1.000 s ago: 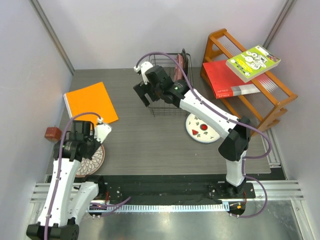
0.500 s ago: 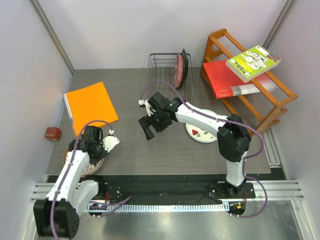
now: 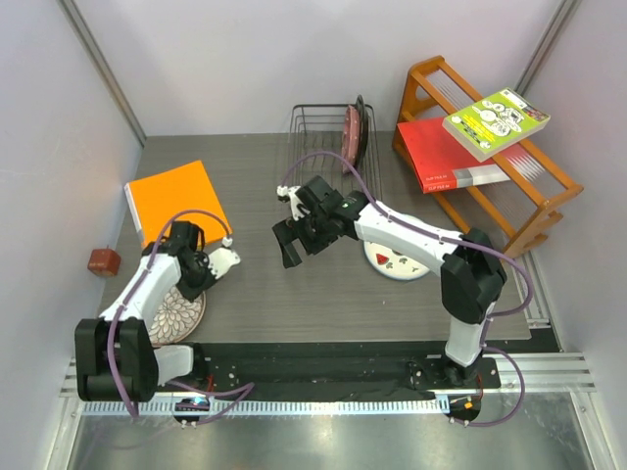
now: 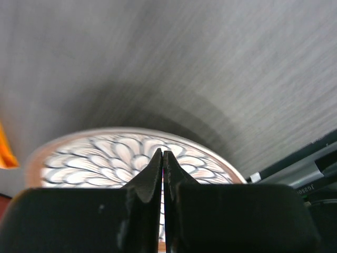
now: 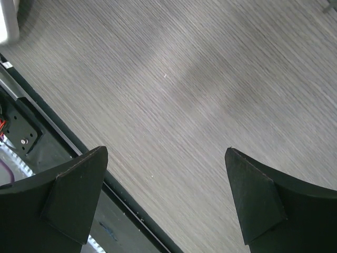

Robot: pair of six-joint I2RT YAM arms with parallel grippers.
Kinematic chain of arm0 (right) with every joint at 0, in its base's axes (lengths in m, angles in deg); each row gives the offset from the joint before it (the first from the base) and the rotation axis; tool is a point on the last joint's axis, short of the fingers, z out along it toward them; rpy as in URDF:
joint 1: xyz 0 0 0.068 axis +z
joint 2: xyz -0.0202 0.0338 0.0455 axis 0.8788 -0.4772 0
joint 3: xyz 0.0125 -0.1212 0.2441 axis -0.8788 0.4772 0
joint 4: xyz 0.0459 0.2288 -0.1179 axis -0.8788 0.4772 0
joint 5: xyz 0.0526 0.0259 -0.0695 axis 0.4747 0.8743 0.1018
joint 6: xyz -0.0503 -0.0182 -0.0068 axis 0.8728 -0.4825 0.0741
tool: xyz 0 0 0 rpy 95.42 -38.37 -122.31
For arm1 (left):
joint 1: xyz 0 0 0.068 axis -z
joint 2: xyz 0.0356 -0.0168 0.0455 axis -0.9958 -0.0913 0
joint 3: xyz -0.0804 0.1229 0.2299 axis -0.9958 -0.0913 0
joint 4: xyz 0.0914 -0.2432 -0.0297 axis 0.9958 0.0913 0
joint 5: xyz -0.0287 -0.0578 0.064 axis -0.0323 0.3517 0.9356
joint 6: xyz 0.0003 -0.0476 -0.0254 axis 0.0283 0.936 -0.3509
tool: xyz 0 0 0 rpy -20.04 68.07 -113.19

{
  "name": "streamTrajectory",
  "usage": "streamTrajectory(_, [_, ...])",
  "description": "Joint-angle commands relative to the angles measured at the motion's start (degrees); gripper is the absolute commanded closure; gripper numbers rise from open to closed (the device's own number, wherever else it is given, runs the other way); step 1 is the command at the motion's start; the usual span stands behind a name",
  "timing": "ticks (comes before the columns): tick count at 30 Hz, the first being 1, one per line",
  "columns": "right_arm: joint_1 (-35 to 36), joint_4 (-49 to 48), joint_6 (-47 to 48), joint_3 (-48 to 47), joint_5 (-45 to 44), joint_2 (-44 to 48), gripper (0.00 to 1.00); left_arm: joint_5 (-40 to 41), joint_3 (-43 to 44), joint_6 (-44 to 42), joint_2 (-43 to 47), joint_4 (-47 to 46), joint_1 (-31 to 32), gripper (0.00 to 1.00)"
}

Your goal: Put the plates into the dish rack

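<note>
Small brown object: at the far left edge of the tabletop; too small to tell what it is.
Orange folder: flat at back left, closed, so its contents are hidden.
Left fingers: pressed together with only a thin slit between them and nothing held. In the left wrist view the tips lie over the far part of the petal plate. I cannot tell whether they touch it.
Petal plate: brown-rimmed with a white petal pattern, flat on the tabletop at front left, outside the rack. The left arm covers part of it in the top view, and motion blurs it in the wrist view.
Right fingers: spread wide and empty, above bare tabletop near the centre.
Dish rack: black wire basket at back centre. Its left and middle slots hold nothing.
Rack contents: two plates stand upright on edge at the right end, the pink plate just beside the dark-rimmed plate. Both are seen edge-on, so their faces are hard to make out.
Fruit plate: white with red motifs, flat on the tabletop in front of the rack; the right arm crosses its upper part.
Wooden shelf: orange, at the right, holding a red book with a green book on top.
</note>
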Motion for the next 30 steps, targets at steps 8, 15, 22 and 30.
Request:
streamTrajectory(8, [-7.3, -1.9, -1.5, 7.2, -0.3, 10.1, 0.01, -5.0, 15.1, -2.3, -15.2, 7.1, 3.5, 1.00])
streamTrajectory(15, [-9.6, -1.9, -0.9, 9.2, -0.3, 11.9, 0.01, -3.5, 13.3, -4.5, -9.8, 4.2, 1.0, 1.00])
streamTrajectory(22, [-10.4, -1.9, -0.2, 9.5, -0.8, 14.1, 0.01, -2.4, 18.4, -8.0, -15.3, 11.5, -0.4, 1.00])
streamTrajectory(30, [-10.5, -1.9, 0.8, 10.2, -1.7, 15.8, 0.01, -6.1, 19.1, -18.1, -18.4, 14.9, -12.2, 1.00])
